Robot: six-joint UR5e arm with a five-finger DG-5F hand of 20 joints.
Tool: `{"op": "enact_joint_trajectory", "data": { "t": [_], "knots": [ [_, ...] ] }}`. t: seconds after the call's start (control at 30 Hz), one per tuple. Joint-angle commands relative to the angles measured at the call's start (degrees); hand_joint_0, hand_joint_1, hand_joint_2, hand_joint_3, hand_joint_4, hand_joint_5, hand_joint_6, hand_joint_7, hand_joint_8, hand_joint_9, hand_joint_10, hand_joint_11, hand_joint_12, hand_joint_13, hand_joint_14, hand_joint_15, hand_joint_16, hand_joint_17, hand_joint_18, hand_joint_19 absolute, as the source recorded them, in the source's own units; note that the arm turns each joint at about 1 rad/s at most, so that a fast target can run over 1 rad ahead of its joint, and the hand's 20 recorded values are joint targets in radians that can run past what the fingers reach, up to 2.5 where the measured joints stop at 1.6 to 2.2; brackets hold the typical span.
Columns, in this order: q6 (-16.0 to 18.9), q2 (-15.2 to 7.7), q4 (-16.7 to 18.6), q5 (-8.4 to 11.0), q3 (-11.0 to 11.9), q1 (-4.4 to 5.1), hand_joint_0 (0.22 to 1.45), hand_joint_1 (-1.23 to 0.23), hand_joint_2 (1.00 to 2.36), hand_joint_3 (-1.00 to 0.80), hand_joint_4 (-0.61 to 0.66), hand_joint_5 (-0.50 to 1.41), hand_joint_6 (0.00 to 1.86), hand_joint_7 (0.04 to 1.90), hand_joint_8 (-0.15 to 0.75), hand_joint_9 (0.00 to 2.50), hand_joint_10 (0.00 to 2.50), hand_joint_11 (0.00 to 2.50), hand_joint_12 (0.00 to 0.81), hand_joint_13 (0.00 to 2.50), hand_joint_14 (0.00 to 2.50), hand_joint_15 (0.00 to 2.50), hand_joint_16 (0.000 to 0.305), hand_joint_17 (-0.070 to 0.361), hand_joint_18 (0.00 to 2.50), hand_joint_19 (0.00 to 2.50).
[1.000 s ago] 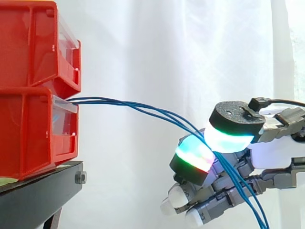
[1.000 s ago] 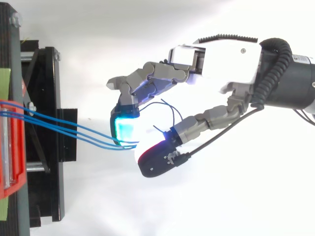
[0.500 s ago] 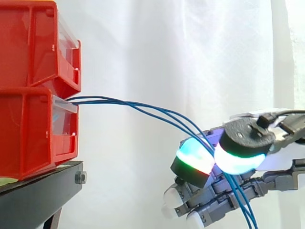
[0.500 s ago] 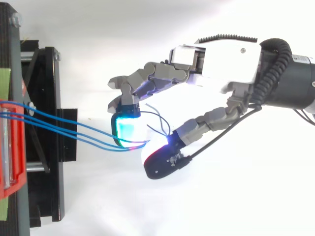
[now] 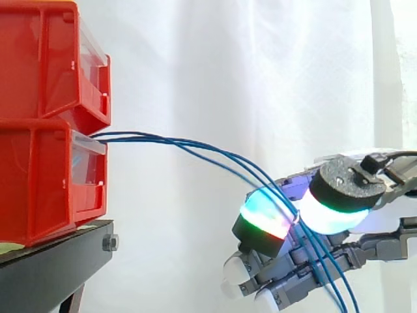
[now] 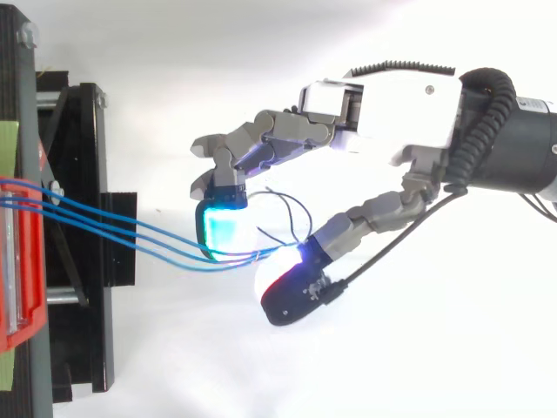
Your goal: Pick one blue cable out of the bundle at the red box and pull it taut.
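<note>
Three blue cables [image 5: 195, 147] leave the lower red box [image 5: 45, 182] and sag down to the right. They pass between a cyan-and-red glowing finger pad [image 5: 264, 218] and the white-green thumb pad [image 5: 335, 205], then drop below the hand [image 5: 374, 222]. In the top view the cables [image 6: 130, 237] run from the red box [image 6: 13, 261] at the left edge into the narrow gap between the cyan pad [image 6: 222, 231] and the thumb [image 6: 291, 292]. The hand [image 6: 392, 104] has curled fingers, and finger and thumb close on all three cables. The cables hang slack.
A second red box [image 5: 45, 59] is stacked on the lower one. Both rest on a black stand [image 5: 52, 267] at the left, whose frame [image 6: 87, 235] juts toward the hand. A white curtain hangs behind.
The thumb dropped from above the cables onto them beside the finger pad, then shifted slightly right. The cables now bend a little further toward the thumb. The arm has stayed put.
</note>
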Motion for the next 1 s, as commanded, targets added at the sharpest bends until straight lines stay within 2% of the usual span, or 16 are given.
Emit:
{"op": "enact_joint_trajectory", "data": {
  "t": [0.0, 0.13, 0.23, 0.37, 0.53, 0.73, 0.87, 0.97],
  "knots": [
    [0.0, 0.0, 0.0, 0.0, 0.1, 0.0, 0.58, -0.95, 1.0, -0.5, 0.19, -0.19, 0.89, 0.95, 0.312, 0.54, 0.0, 0.21, 0.394, 0.21, 0.0, 0.01, 0.063, 0.141, 0.38, 0.09],
    [0.0, 0.0, 0.0, 0.0, 0.0, 0.0, 0.56, -0.9, 1.0, -0.5, 0.21, -0.17, 0.88, 0.98, 0.326, 0.57, 0.01, 0.22, 0.398, 0.21, 0.0, 0.02, 0.063, 0.143, 0.38, 0.1],
    [0.0, 0.0, 0.0, 0.0, 0.0, 0.0, 0.61, -0.86, 1.0, -0.5, 0.21, -0.16, 0.87, 1.01, 0.323, 0.59, 0.01, 0.21, 0.392, 0.21, 0.0, 0.02, 0.062, 0.14, 0.38, 0.11],
    [0.0, 0.0, 0.0, 0.0, 0.1, 0.0, 0.65, -0.85, 1.01, -0.37, 0.2, -0.16, 0.87, 1.04, 0.324, 0.6, 0.01, 0.2, 0.392, 0.22, 0.0, 0.02, 0.062, 0.138, 0.39, 0.11],
    [0.0, 0.0, 0.0, 0.0, 0.0, 0.0, 0.66, -0.85, 1.01, -0.31, 0.18, -0.16, 0.88, 1.06, 0.33, 0.61, 0.0, 0.21, 0.391, 0.23, 0.0, 0.02, 0.062, 0.138, 0.41, 0.13],
    [0.0, 0.0, 0.0, 0.0, 0.0, 0.0, 0.63, -0.82, 1.02, -0.26, 0.19, -0.15, 0.89, 1.06, 0.333, 0.64, 0.01, 0.22, 0.389, 0.25, 0.0, 0.04, 0.062, 0.139, 0.41, 0.15],
    [0.0, 0.0, 0.0, 0.09, 0.0, 0.0, 0.61, -0.81, 1.02, -0.17, 0.16, -0.14, 0.89, 1.13, 0.335, 0.67, 0.01, 0.21, 0.39, 0.26, 0.0, 0.04, 0.062, 0.138, 0.42, 0.16],
    [0.0, 0.0, 0.0, 0.0, 0.0, 0.0, 0.61, -0.82, 1.01, -0.11, 0.14, -0.13, 0.89, 1.14, 0.353, 0.71, 0.0, 0.2, 0.419, 0.29, 0.0, 0.04, 0.068, 0.153, 0.47, 0.16]
  ]
}}
